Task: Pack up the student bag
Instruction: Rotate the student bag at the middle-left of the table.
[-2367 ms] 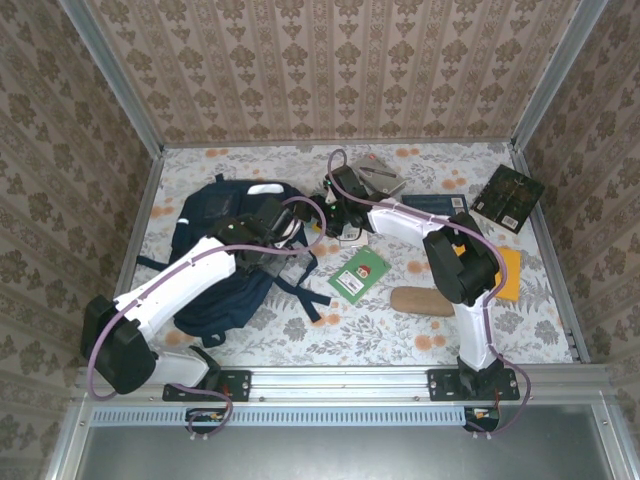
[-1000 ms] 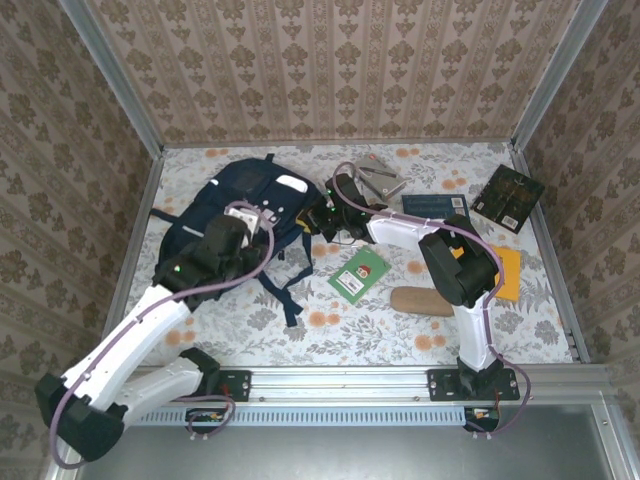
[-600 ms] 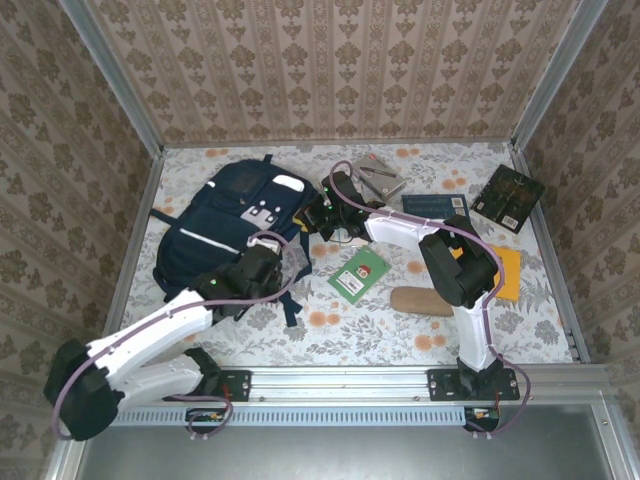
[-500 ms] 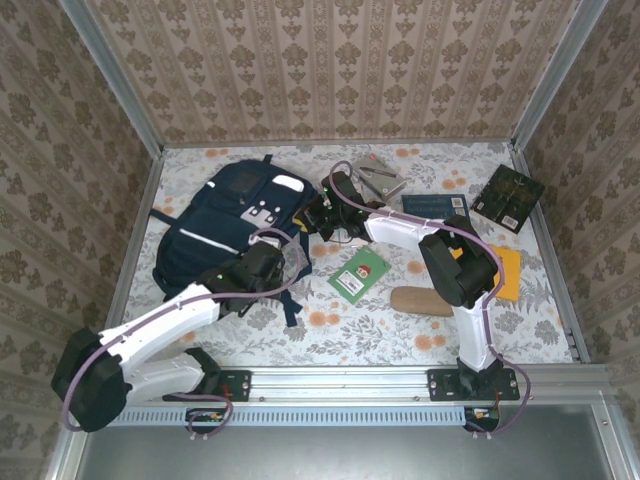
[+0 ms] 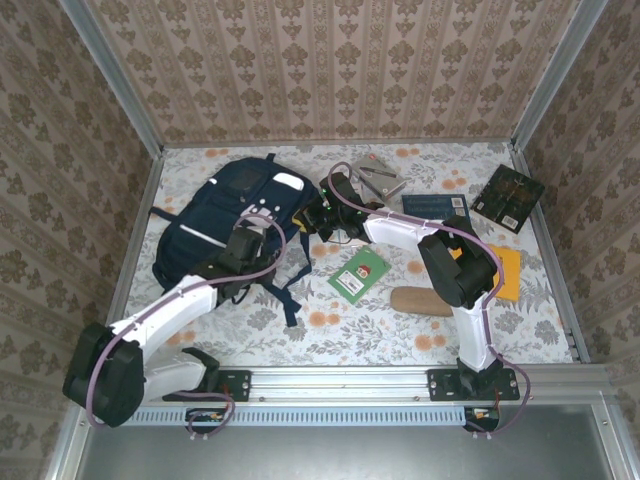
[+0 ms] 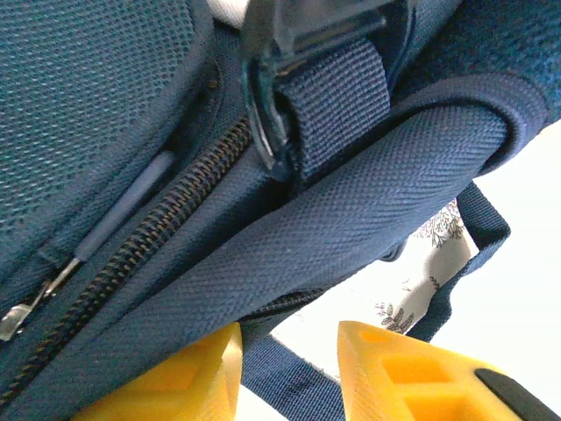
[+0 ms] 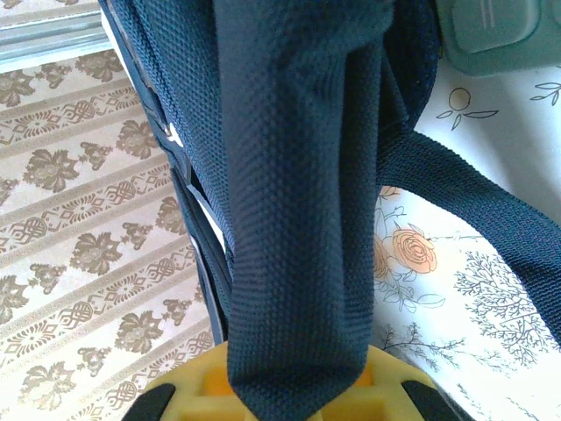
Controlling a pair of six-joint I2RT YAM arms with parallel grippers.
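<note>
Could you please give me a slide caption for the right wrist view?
Right gripper shut on a navy fold of the student bag, floral tablecloth below.

Student bag (image 5: 215, 205): large, navy fabric, thin white stripe, white patch at top. Lies flat on the counter (image 5: 400, 330), its zipped edge directly over the left end effector (image 6: 287, 340). One dark fold (image 7: 298, 219) drops into the right end effector (image 7: 294, 386) and is pinched there. Straps trail loose on the counter.

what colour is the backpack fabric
Navy blue student bag, clearest in the left wrist view.
</note>
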